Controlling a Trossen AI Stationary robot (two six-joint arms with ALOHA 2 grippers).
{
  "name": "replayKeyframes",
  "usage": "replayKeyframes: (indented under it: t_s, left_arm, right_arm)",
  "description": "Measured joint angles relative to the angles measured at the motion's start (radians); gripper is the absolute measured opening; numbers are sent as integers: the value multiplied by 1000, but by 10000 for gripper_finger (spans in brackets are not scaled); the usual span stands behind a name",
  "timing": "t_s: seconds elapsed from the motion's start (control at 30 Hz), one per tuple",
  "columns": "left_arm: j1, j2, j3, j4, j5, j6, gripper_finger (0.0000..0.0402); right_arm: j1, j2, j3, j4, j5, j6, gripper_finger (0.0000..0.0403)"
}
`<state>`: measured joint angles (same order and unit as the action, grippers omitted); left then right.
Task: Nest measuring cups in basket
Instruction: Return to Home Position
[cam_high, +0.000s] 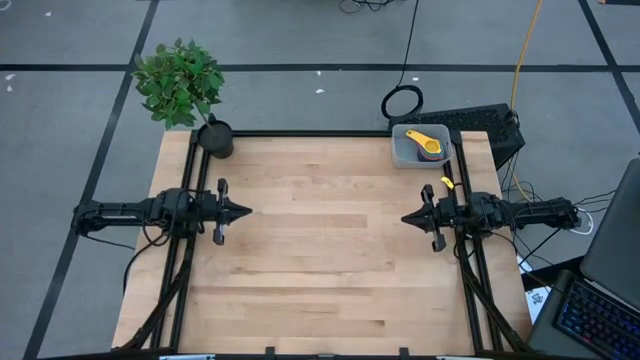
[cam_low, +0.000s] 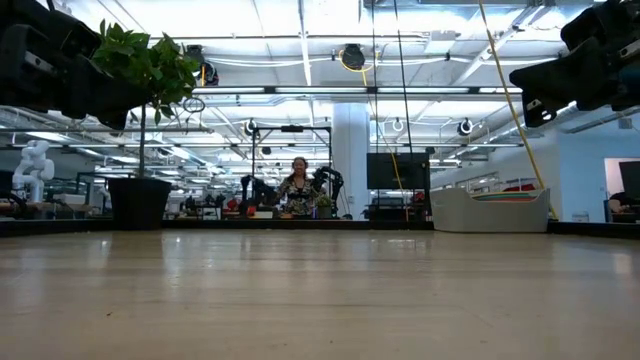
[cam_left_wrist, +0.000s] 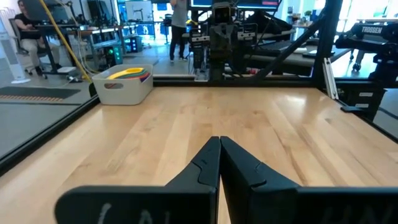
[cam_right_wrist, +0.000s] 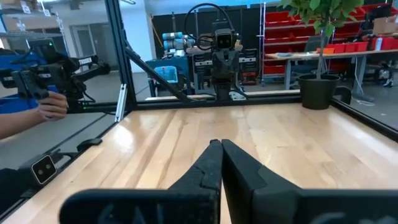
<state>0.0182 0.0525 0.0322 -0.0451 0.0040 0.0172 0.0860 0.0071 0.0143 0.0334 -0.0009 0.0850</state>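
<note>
- Black pot (cam_high: 215, 137): you find it at the upper left of the high view, on the table's (cam_high: 320, 250) far-left corner. It stands upright and holds one green plant (cam_high: 180, 80) that leans out past the table edge.
- Left gripper (cam_high: 243, 210): left of centre in the high view, above bare wood and well apart from both containers. In its wrist view your two fingers (cam_left_wrist: 205, 165) are pressed together with nothing between them.
- Right gripper (cam_high: 405, 217): right of centre in the high view, facing the left one across the open middle of the table. Its fingers (cam_right_wrist: 208, 165) are also pressed together and hold nothing.
- Basket (cam_high: 404, 155): you find this light grey bin at the upper right of the high view, at the table's far-right corner. It lies beyond the right gripper and is not touched by either arm.
- Measuring cups (cam_high: 428, 146): they sit nested inside the basket.
  - The yellow cup (cam_high: 430, 143) is on top, its handle pointing toward the basket's far-left corner.
  - The left wrist view shows other coloured edges beneath it (cam_left_wrist: 127, 73). You cannot count the cups from these views.
</note>
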Motion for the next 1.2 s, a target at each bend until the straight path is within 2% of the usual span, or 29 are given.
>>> replayKeyframes:
  t_s: [1.2]
  left_arm:
    - [0,0,-1,4,-3,27,15]
  right_arm:
    - [0,0,0,0,0,30,0]
